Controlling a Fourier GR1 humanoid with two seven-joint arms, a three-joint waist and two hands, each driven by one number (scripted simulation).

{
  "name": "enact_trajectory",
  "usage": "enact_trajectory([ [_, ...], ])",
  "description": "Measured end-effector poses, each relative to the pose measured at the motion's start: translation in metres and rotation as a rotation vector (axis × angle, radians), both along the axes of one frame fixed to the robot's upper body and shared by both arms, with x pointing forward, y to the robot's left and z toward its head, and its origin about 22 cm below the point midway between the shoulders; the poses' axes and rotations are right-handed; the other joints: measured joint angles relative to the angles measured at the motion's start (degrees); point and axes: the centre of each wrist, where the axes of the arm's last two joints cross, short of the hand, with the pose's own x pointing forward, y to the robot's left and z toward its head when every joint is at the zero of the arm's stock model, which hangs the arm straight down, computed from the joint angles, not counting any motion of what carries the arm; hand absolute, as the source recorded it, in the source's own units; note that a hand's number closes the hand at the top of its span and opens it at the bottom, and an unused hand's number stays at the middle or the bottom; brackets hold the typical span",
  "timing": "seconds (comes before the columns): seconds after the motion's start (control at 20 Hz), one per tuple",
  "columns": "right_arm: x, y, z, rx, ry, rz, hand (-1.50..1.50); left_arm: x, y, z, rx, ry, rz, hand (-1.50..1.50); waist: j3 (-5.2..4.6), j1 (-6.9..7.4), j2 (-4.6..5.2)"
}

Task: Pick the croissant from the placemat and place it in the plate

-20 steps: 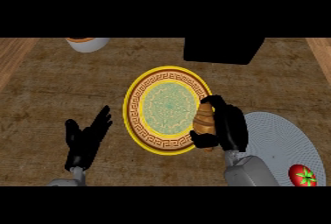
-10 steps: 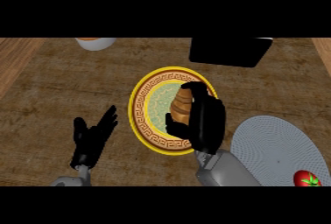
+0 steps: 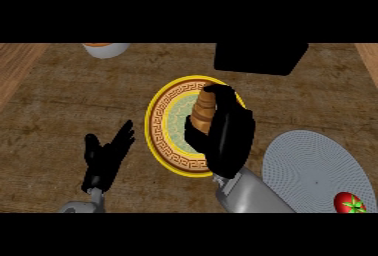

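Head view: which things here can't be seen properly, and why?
In the head view:
Croissant: lower half hidden by the right hand; whether it touches the plate cannot be told.
Bowl: mostly cut off by the top edge.
Black box: top cut off likewise.
Tomato: partly cut off at the lower edge.

— Colours of the plate?
— Yellow rim, brown key-pattern band, speckled pale green centre. The croissant is golden brown, the placemat grey with fine mesh, the tomato red.
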Motion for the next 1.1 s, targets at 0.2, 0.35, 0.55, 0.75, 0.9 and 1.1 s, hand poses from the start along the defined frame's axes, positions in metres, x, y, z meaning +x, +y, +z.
enact_trajectory([
  [0.2,0.005,0.000,-0.005,-0.043,-0.050,-0.057,1.50,0.000,0.003,0.001,0.003,-0.004,0.016,0.00,0.07,-0.80,0.19],
  [0.35,0.010,-0.003,-0.009,-0.074,-0.094,-0.115,1.50,-0.001,0.005,0.001,0.005,-0.003,0.026,0.00,0.12,-1.50,0.29],
  [0.55,0.019,-0.008,-0.014,-0.099,-0.132,-0.179,1.50,-0.003,0.007,0.000,0.003,-0.019,0.037,0.00,0.19,-1.80,0.55],
  [0.75,0.026,-0.016,-0.025,-0.109,-0.149,-0.221,1.50,-0.003,0.010,0.001,0.004,-0.028,0.044,0.00,0.24,-2.27,0.78],
  [0.9,0.036,-0.022,-0.030,-0.108,-0.159,-0.247,1.50,-0.005,0.009,-0.001,-0.002,-0.039,0.042,0.00,0.27,-2.32,0.92],
  [1.1,0.045,-0.031,-0.038,-0.076,-0.129,-0.289,1.50,-0.003,0.014,0.001,-0.004,-0.034,0.047,0.00,0.29,-2.62,1.00],
])
